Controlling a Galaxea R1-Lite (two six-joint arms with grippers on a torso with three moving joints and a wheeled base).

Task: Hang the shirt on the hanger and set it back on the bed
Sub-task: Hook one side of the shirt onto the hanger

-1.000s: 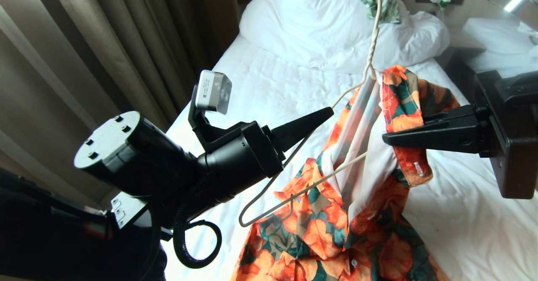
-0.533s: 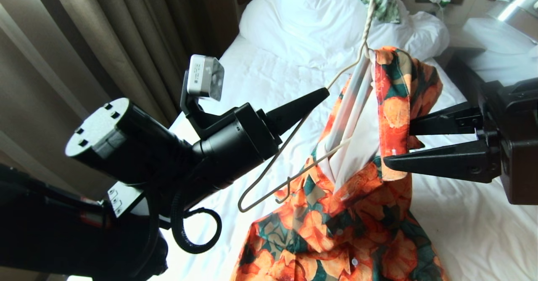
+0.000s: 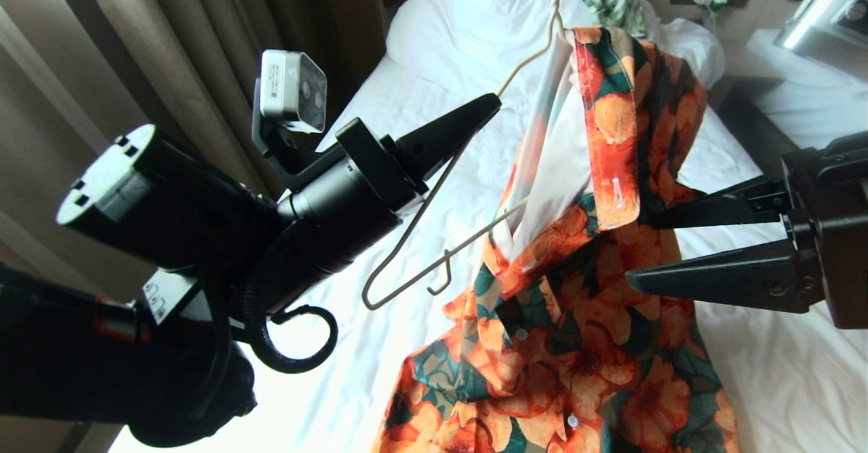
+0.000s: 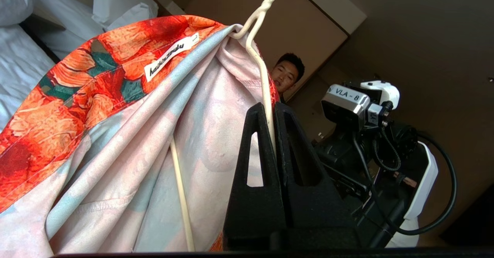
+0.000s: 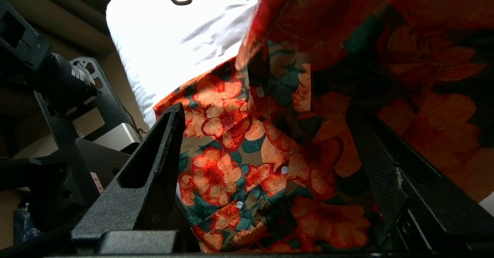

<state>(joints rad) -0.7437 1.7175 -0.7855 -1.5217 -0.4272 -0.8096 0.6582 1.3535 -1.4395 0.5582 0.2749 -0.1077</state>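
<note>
The left end effector (image 3: 485, 106) is clamped on the hanger (image 3: 434, 195); the right end effector (image 3: 641, 249) stands apart beside the shirt (image 3: 576, 249). Only one shoulder seems threaded; next, regrasp the loose shoulder above the bed (image 3: 441, 121).

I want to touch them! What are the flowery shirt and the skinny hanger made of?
The shirt looks like thin, soft woven cloth with a matte finish: it drapes in loose folds and its pale inside shows. The hanger looks like stiff thin wire, probably metal with a cream coating: its neck is twisted.
</note>
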